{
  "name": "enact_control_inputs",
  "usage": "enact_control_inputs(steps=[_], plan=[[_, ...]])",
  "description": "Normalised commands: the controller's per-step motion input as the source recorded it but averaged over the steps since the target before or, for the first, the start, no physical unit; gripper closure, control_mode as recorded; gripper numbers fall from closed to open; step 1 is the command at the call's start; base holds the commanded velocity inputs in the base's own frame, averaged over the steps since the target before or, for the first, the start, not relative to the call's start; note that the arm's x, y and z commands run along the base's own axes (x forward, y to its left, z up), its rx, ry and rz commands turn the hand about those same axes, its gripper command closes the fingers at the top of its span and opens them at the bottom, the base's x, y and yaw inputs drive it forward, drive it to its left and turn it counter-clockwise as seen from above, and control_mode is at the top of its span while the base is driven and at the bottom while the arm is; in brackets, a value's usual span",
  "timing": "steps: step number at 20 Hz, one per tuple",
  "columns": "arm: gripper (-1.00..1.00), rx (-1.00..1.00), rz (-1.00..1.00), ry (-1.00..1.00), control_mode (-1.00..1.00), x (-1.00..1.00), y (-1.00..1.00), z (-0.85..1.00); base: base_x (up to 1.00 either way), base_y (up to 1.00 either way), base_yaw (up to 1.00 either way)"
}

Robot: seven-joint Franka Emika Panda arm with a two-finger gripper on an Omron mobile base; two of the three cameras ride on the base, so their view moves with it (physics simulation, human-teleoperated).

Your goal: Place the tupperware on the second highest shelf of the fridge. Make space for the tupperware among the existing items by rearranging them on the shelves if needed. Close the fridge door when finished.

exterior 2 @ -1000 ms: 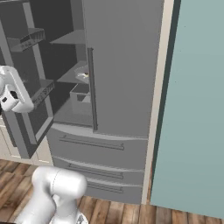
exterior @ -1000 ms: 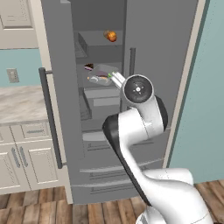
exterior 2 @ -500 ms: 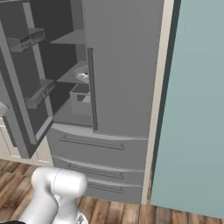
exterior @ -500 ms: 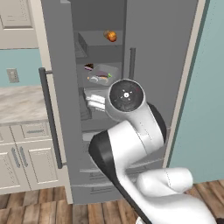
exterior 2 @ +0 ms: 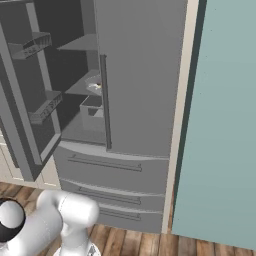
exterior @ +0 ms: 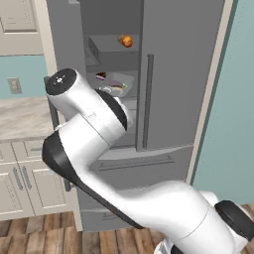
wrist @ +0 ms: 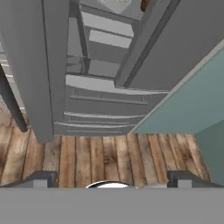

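Left base view has the tupperware (exterior: 117,87) sitting inside the open fridge (exterior: 173,74), an orange food (exterior: 126,40) one shelf above. Gripper (wrist: 111,180) released, nothing between its fingertips, wood floor (wrist: 109,157) beneath.

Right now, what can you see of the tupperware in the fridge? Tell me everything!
The tupperware is a shallow, pale grey-white tray with rounded corners. It sits flat on a grey shelf inside the open fridge, one level below the shelf with the orange food. Something dark purple lies in it, beside a small dark food with a reddish top. Nothing grips it.
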Motion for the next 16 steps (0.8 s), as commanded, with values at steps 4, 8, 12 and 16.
enact_control_inputs(steps=[4,8,12,16], plan=[[-1.0,-0.36,0.12,0.1,-1.0,0.23,0.68,-0.54,0.0,0.0,0.0],[-1.0,-0.31,0.09,0.0,-1.0,0.14,0.53,-0.81,0.0,0.0,0.0],[-1.0,-0.25,0.08,-0.04,-1.0,0.05,0.38,-0.8,0.0,0.0,0.0],[-1.0,-0.17,0.07,-0.18,-1.0,0.0,0.27,-0.78,0.0,0.0,0.0]])
